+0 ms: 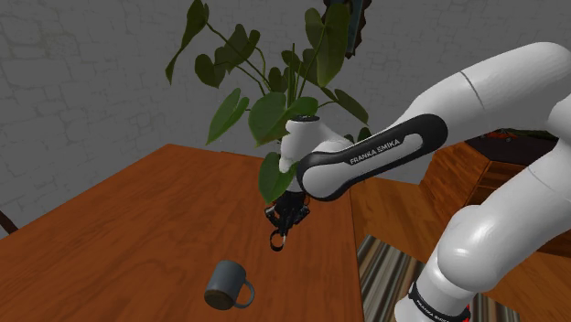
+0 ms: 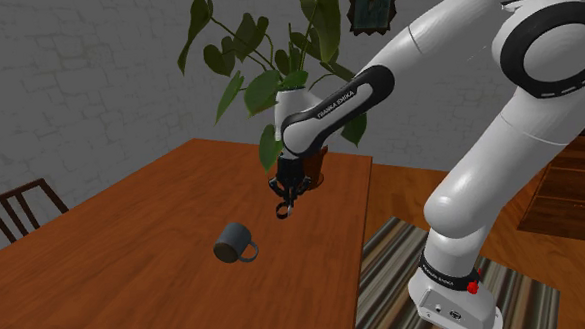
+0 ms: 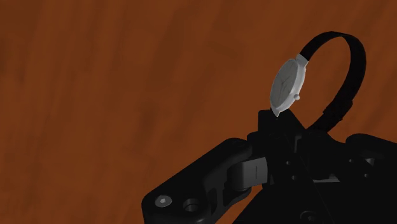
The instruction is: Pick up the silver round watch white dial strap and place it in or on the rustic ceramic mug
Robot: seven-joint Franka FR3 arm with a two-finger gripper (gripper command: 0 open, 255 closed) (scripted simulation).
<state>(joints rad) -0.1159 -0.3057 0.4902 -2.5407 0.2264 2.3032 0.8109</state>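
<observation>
A watch with a silver round case and pale dial (image 3: 287, 86) on a black looped strap (image 3: 348, 73) is clasped in my black gripper (image 3: 275, 130), which is shut on the strap. In the shoulder view the gripper (image 1: 285, 225) hangs above the wooden table with the watch (image 1: 277, 242) dangling under it. The dark grey mug (image 1: 228, 285) with a handle lies tipped on the table, below and to the left of the gripper in that view. In the second exterior view the watch (image 2: 282, 210) hangs from the gripper (image 2: 288, 194), up and right of the mug (image 2: 233, 243).
The brown wooden table (image 1: 110, 238) stretches to the shoulder view's left. A large-leaved potted plant (image 1: 274, 101) stands at its far edge behind the arm. A striped rug (image 2: 404, 275) lies by the stand, a chair (image 2: 17, 208) at the table's left in the second exterior view.
</observation>
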